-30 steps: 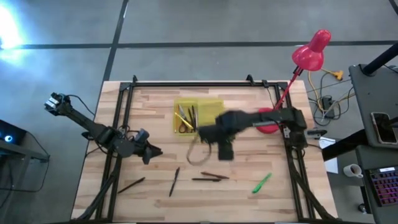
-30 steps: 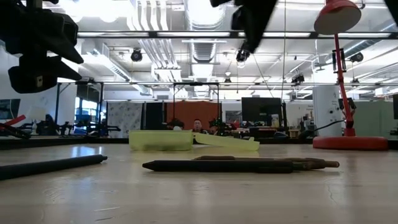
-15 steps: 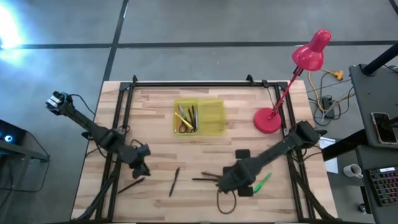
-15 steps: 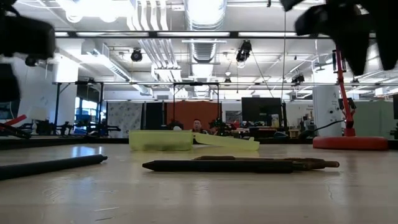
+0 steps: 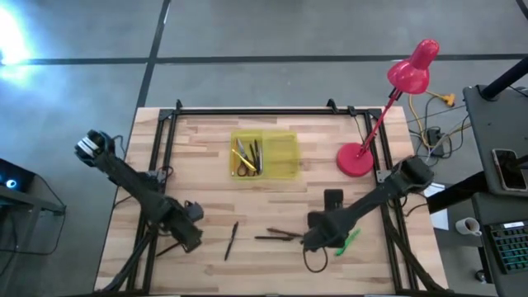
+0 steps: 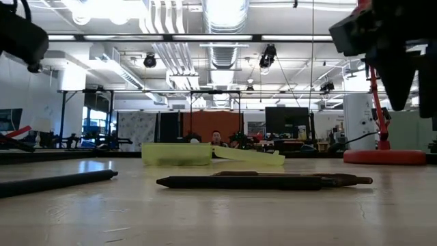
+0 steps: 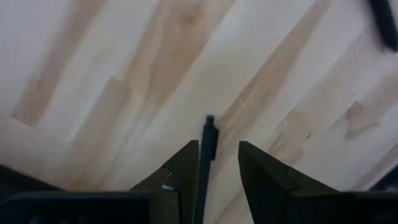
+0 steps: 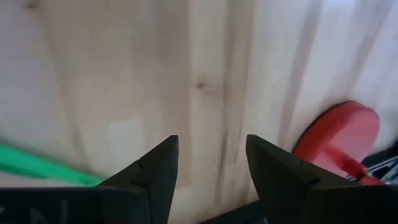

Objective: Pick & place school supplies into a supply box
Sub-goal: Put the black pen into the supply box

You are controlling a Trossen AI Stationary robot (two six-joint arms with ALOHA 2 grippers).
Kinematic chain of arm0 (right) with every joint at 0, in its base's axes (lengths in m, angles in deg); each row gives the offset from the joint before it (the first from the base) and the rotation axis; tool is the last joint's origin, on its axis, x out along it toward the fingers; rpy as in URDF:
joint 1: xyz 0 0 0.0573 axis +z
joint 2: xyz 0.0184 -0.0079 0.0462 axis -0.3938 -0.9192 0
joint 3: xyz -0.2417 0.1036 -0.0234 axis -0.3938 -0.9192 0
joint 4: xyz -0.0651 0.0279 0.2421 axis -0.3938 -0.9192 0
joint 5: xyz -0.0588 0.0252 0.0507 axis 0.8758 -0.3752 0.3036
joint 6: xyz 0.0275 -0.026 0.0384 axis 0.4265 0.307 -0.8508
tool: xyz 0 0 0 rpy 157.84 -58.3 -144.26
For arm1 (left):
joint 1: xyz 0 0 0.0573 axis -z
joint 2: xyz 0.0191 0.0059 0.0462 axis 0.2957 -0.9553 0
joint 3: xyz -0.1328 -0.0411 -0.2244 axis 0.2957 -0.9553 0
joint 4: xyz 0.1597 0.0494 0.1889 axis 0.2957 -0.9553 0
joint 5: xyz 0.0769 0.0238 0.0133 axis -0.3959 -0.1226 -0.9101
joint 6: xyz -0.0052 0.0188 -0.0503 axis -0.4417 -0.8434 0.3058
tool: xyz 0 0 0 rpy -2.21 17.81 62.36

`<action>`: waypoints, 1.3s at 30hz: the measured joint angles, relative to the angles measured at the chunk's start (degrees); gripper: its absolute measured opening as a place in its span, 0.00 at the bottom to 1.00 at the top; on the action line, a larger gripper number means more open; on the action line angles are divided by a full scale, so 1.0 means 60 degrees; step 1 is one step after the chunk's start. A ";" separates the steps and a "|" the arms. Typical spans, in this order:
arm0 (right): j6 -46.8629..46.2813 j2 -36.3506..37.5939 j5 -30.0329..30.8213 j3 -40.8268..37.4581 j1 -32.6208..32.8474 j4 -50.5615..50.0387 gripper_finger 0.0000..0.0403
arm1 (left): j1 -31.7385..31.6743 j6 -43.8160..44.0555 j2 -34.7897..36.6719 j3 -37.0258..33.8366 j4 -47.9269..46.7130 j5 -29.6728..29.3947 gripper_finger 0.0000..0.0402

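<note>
Left pincer (image 7: 214,171): fingers apart, straddling a dark pen (image 7: 206,155) on the counter (image 5: 198,157). Right pincer (image 8: 208,165): fingers apart, green marker (image 8: 43,165) just beside. Supply box (image 5: 279,155): open, holding scissors (image 5: 244,165).

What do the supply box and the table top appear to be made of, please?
The supply box looks like glossy translucent yellow-green plastic: its contents and the boards show through. The table top seems to be matte light wood, with visible grain and jointed strips.
</note>
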 joint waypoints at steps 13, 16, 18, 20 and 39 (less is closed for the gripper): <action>-0.0537 0.2393 0.0284 -0.2576 -0.0037 0.1870 0.45 | 0.1797 0.2856 -0.2452 0.0624 -0.0144 0.0119 0.53; -0.0376 0.2673 0.0578 -0.2854 -0.0122 0.2224 0.45 | 0.1797 0.2388 -0.2755 0.0411 -0.0077 0.0189 0.53; -0.0372 0.2696 0.0918 -0.2889 -0.0227 0.2298 0.45 | 0.1797 0.2143 -0.2880 0.0239 0.0101 0.0218 0.52; -0.0364 0.2684 0.1169 -0.2831 -0.0342 0.2294 0.45 | 0.1793 0.1846 -0.2976 0.0001 0.0470 0.0287 0.49; -0.4056 0.3253 0.3395 -0.2177 -0.0780 0.2639 0.45 | -0.1301 0.1360 0.0736 -0.2189 0.5186 -0.3006 0.02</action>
